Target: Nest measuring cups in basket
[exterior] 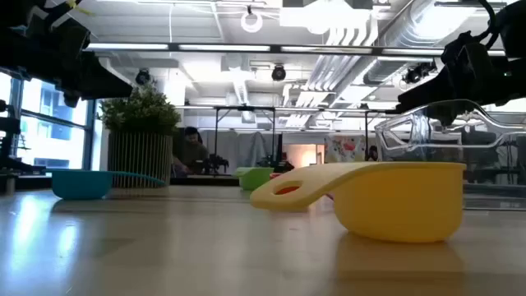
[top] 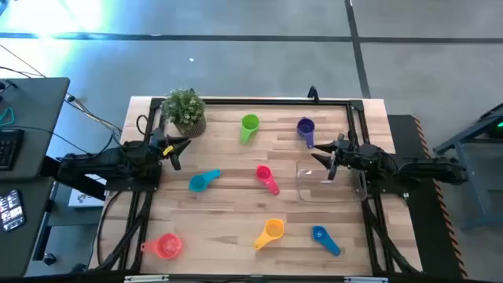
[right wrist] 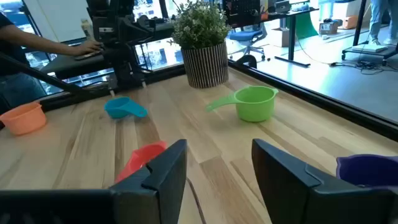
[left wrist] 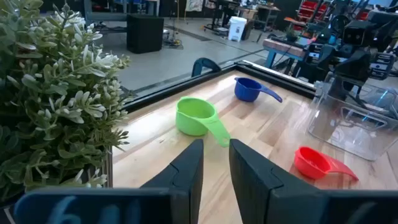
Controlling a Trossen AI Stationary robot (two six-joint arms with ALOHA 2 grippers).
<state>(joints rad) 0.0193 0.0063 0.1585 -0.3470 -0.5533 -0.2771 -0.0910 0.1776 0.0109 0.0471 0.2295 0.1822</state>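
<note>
At the right edge of the table, your right gripper (top: 328, 163) is hovering over the far wall of the clear basket (top: 314, 189), fingers (right wrist: 163, 167) standing apart with nothing between them. The low view is showing the basket sitting flat on the table, right under the gripper, but whether a finger is touching its rim you cannot tell. Just beyond the gripper, toward the far edge, the purple cup (top: 306, 129) is sitting upright. Past the basket toward the table's middle, the magenta cup (top: 266, 178) is lying with its handle pointing toward the front edge.

On the opposite side, your left gripper (top: 178, 149) is waiting beside the round pot with the green plant (top: 185, 111), its two fingers (left wrist: 185, 174) parted only by a narrow gap and gripping nothing. The green cup (top: 249, 127) is resting ahead of it near the far edge, handle pointing toward the front. The teal cup (top: 204, 181) is lying just in front of the left gripper, nearer the table's centre.

Along the front edge you are seeing the salmon-pink cup (top: 164, 246) at the left corner, the orange cup (top: 269, 232) in the middle and the blue cup (top: 324, 238) just beside it on the right. All seven cups are lying outside the basket, well apart from one another.
</note>
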